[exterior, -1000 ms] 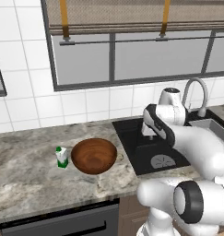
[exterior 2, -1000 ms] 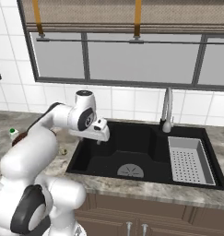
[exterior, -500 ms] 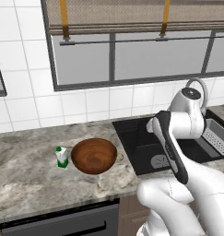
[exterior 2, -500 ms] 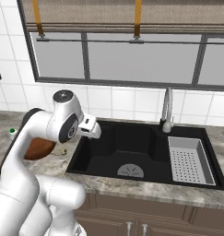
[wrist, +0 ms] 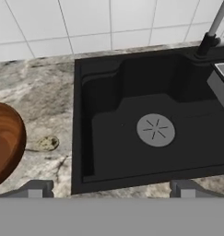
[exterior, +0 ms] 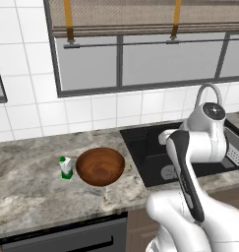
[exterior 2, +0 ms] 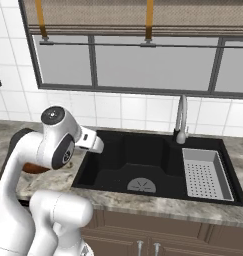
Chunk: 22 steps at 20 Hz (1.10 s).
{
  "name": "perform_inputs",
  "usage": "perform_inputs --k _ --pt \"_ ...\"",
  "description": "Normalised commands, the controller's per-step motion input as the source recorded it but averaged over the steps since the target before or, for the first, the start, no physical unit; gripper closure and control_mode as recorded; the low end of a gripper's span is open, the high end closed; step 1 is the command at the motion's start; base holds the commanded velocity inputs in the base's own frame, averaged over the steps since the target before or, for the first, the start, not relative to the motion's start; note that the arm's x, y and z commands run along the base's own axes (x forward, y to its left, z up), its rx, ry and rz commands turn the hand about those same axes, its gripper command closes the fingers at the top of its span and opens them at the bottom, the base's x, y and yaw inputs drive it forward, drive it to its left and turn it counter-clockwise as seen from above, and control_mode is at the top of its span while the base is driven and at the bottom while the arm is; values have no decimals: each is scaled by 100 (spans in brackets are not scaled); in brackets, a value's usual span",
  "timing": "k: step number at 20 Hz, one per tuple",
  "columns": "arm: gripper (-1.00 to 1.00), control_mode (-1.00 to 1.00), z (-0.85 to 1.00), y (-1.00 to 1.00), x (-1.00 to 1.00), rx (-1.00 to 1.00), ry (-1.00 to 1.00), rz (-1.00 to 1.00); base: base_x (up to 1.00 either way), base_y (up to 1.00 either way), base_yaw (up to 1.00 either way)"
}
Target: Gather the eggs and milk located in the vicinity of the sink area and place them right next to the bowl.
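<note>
The brown wooden bowl sits on the granite counter left of the black sink. The milk, a small white carton with a green base, stands upright just left of the bowl. A small brownish speckled oval, a marking in the granite, lies on the counter between the bowl and the sink's left rim. My gripper hangs open above the sink's near edge, its fingertips wide apart with nothing between them.
A slim silver faucet rises behind the sink. A grey perforated tray fills the right basin. White wall tiles and a window run behind the counter. My own arm blocks much of the sink in the left base view.
The arm has folded back toward the base, its elbow swinging away from the sink's middle. The gripper stays open. Bowl and milk have not moved.
</note>
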Motion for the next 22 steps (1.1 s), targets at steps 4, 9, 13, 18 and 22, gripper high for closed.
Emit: perform_inputs --k 4,9,13,18,22 --pt "-100 -100 0 0 0 0 0 0 0 0 0" --pt "-100 -100 0 0 -14 0 0 0 0 0 0" --pt "-100 -100 0 -1 -28 0 0 -1 0 0 0" --pt "-100 100 0 0 0 0 0 0 -48 -51 -9" --pt "-100 100 0 0 0 0 0 0 -9 -91 -3"
